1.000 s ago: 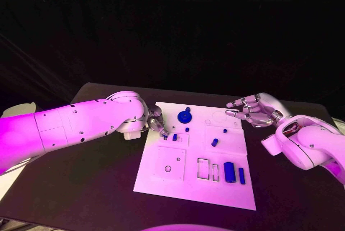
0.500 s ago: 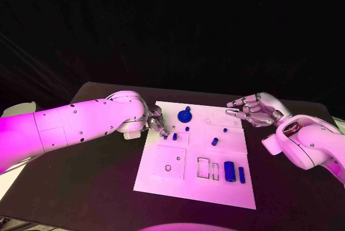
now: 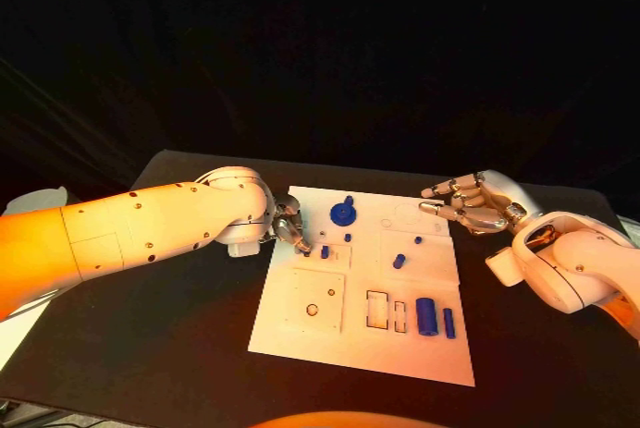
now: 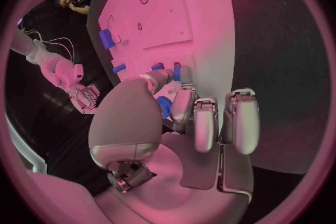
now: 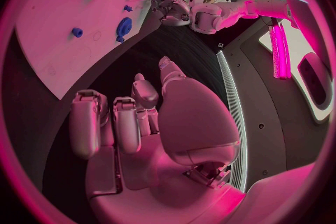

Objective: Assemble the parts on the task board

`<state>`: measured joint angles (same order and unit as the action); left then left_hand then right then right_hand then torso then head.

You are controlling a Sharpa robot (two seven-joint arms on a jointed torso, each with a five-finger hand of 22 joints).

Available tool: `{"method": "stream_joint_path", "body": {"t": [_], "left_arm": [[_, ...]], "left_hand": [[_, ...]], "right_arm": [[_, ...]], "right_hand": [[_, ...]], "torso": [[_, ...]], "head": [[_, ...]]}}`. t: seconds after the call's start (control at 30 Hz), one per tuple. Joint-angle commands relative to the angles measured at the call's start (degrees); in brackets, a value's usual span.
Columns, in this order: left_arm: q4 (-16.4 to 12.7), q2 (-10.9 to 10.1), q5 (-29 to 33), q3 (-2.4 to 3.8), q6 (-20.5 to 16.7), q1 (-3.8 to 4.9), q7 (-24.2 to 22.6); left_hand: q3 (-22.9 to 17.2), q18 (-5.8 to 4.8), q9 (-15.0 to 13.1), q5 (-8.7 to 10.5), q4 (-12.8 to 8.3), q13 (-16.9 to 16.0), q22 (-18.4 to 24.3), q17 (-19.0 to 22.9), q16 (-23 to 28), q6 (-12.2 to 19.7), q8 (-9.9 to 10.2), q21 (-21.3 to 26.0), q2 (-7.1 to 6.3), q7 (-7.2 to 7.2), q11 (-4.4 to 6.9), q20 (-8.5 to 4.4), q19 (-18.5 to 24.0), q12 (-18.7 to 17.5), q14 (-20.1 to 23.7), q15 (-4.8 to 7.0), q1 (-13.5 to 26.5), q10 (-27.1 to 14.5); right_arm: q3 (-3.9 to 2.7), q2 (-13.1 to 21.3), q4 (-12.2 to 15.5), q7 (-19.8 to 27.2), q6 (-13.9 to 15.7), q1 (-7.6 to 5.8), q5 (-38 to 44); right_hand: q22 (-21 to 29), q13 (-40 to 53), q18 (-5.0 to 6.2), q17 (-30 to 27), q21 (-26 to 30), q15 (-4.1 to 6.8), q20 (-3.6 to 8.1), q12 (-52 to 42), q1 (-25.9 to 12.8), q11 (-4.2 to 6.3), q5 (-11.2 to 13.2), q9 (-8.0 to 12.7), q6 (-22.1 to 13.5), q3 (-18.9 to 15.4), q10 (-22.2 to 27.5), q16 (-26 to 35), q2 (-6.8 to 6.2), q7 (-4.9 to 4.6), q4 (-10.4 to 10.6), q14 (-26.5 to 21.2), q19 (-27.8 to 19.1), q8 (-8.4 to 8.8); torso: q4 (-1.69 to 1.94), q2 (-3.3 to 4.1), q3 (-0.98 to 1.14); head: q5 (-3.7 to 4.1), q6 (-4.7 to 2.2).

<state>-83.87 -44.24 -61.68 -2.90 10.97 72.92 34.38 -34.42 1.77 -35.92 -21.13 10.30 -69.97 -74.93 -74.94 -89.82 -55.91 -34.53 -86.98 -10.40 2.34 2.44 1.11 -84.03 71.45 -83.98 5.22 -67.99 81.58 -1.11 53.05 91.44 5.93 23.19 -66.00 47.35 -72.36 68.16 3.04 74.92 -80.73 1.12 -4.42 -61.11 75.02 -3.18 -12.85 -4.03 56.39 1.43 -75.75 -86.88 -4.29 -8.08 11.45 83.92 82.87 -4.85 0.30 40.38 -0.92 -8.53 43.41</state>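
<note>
Clearly the left robot hand (image 3: 289, 232) pinches a small blue peg (image 3: 325, 252) at the upper left of the flat white task board (image 3: 320, 326); it should stay upright and press straight down. The right robot hand (image 3: 470, 204) hovers spread beside the board's far right corner.

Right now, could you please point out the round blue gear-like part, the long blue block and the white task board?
Round blue gear-like part (image 3: 343, 212), head view, its centre.
Long blue block (image 3: 425, 315), head view, its middle.
White task board (image 3: 374, 359), head view, bare near edge.
</note>
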Motion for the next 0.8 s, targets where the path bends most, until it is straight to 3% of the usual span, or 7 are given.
{"method": "stream_joint_path", "body": {"t": [0.03,0.8], "left_arm": [[-0.08,-0.07,-0.55,-0.09,1.93,-0.17,0.92],[-0.3,0.08,-0.57,-0.08,2.88,-0.18,1.09]], "left_hand": [[-7.64,-0.87,-0.06,-0.28,-7.95,-0.05,-12.2,-15.06,-0.18,-0.82,-0.06,-0.25,0.56,-0.76,0.11,-0.28,-4.46,0.18,-6.02,0.23,0.02,0.33],[-7.67,-0.92,-0.04,-0.4,-8.07,-0.12,-12.34,-15.06,-0.18,-0.9,-0.03,-0.39,0.55,-0.78,0.13,-0.28,-4.53,0.24,-6.02,0.24,0.07,0.38]], "right_arm": [[0.0,-0.07,0.01,0.14,-0.81,0.07,0.21],[0.0,-0.12,0.02,0.18,-0.82,0.13,0.21]], "right_hand": [[0.04,0.07,0.66,10.97,0.31,0.24,-0.11,-0.33,-0.35,0.21,-0.38,0.06,0.47,-0.51,-0.11,0.19,0.34,0.12,0.03,5.04,-0.25,-0.24],[0.04,0.07,0.66,10.97,0.31,0.24,-0.11,-0.33,-0.35,0.21,-0.38,0.06,0.47,-0.51,-0.11,0.19,0.34,0.12,0.03,5.04,-0.25,-0.24]], "torso": [[0.0,0.01,-0.02],[-0.05,0.03,0.04]], "head": [[-0.04,-0.02],[-0.08,0.19]]}}
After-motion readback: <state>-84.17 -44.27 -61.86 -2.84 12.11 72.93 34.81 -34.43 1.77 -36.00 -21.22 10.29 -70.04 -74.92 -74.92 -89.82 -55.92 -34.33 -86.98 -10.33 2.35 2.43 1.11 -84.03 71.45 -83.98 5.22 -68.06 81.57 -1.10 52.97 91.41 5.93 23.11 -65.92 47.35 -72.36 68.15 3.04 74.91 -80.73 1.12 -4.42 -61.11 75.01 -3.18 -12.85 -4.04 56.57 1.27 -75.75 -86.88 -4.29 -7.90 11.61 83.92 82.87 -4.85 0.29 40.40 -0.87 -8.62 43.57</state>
